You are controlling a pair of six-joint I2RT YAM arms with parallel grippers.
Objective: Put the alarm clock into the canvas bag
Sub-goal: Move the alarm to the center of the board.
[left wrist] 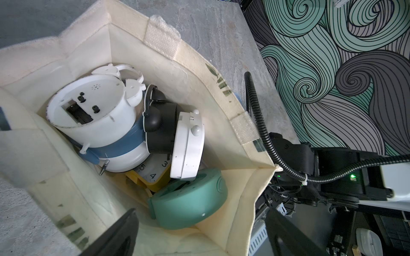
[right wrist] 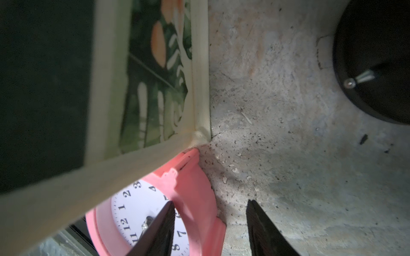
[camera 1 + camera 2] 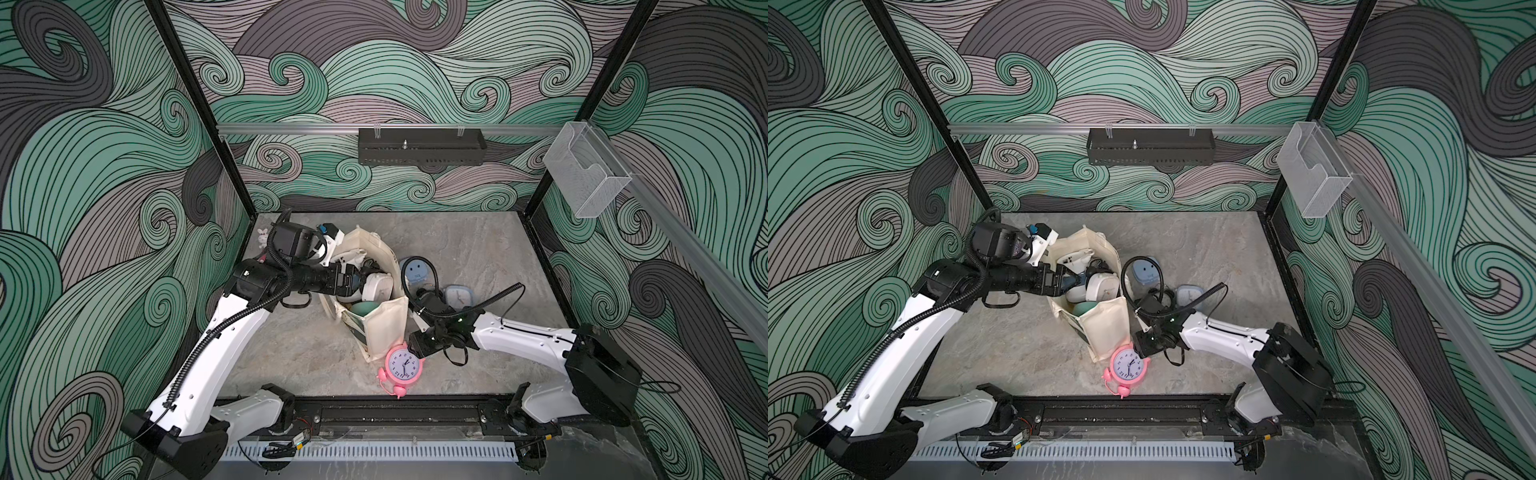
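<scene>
A pink twin-bell alarm clock [image 3: 402, 365] [image 3: 1128, 365] lies face up on the grey table, touching the near corner of the canvas bag [image 3: 386, 328] [image 2: 155, 88]. My right gripper [image 2: 210, 201] [image 3: 417, 353] straddles the clock's rim [image 2: 195, 199]. One finger is over the dial and the other stands off the pink case, so it is open. The bag [image 1: 244, 199] stands with its mouth open and holds several clocks. My left gripper [image 1: 202, 212] [image 3: 360, 282] is wide open at the bag's mouth. Both of its fingers are over the bag's opening.
Two bluish clocks lie on the table right of the bag, a round one [image 3: 417, 270] and a squarish one [image 3: 457, 296]. A black round thing with a metal foot [image 2: 377, 55] sits near the right gripper. A small white bunny figure [image 3: 262, 235] stands at the back left.
</scene>
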